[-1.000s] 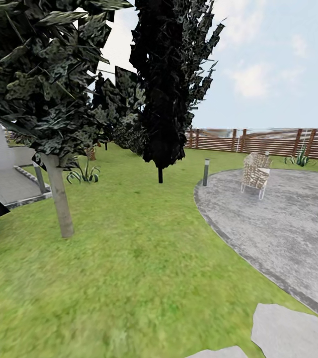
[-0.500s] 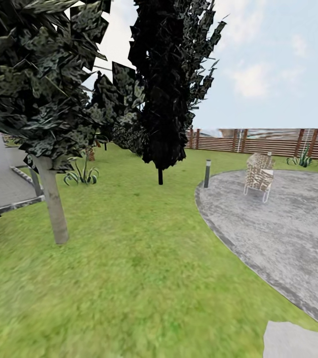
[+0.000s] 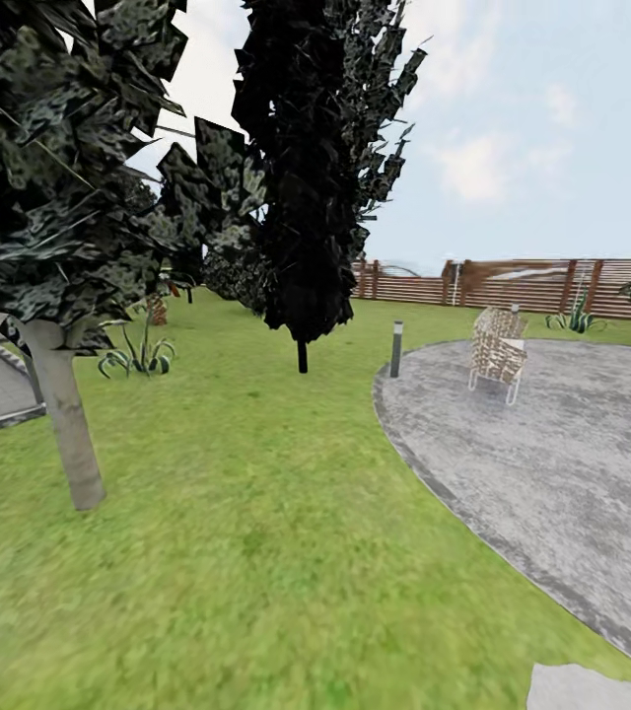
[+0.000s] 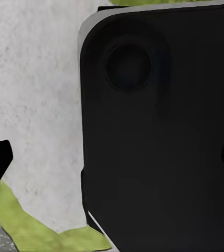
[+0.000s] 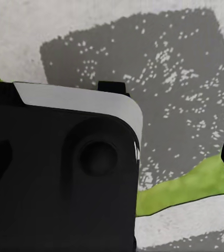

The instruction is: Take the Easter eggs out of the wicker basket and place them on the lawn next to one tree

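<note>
Left gripper (image 4: pixel 112 163) and right gripper (image 5: pixel 117 157): only dark fingertips are seen at the edges of the wrist views, above pale paving and strips of grass; whether they are parted or closed cannot be told. A black robot body panel (image 4: pixel 159 126) is seen close by. Ahead, the lawn (image 3: pixel 256 552) is bordered by a grey paved area (image 3: pixel 552 463). A slim-trunked tree (image 3: pixel 64 434) is seen nearby. Eggs and basket are not located; any tree, the black conifer (image 3: pixel 301 197) included, may be chosen.
</note>
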Robot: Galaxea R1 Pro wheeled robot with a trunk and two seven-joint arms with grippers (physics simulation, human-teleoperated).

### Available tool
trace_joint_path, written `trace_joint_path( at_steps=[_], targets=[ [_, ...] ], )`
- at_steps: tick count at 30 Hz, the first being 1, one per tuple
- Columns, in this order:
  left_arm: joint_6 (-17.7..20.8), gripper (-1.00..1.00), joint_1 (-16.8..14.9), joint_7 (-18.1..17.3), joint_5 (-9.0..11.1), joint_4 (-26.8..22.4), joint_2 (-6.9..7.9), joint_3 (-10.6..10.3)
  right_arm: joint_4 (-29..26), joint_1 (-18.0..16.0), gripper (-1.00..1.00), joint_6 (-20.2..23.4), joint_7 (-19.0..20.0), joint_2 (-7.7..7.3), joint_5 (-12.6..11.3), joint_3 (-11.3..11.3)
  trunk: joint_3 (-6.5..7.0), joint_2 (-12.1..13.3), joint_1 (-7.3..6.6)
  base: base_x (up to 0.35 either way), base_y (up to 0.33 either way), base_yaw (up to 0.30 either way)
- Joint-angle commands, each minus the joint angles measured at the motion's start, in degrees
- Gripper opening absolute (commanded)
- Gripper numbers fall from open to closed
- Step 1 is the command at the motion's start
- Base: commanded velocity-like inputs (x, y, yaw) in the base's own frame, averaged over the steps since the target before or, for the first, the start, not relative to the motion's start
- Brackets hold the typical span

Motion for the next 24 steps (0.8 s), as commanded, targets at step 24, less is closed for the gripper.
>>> trace_joint_path(
  at_steps=[24],
  targets=[
    [0.0, 1.00, 0.0, 0.0, 0.0, -0.1, 0.02, 0.0, 0.2, -0.1, 1.00, -0.3, 0.0, 0.00, 0.0, 0.3, -0.05, 0.0, 0.04, 0.342, 0.000, -0.041]
  ],
)
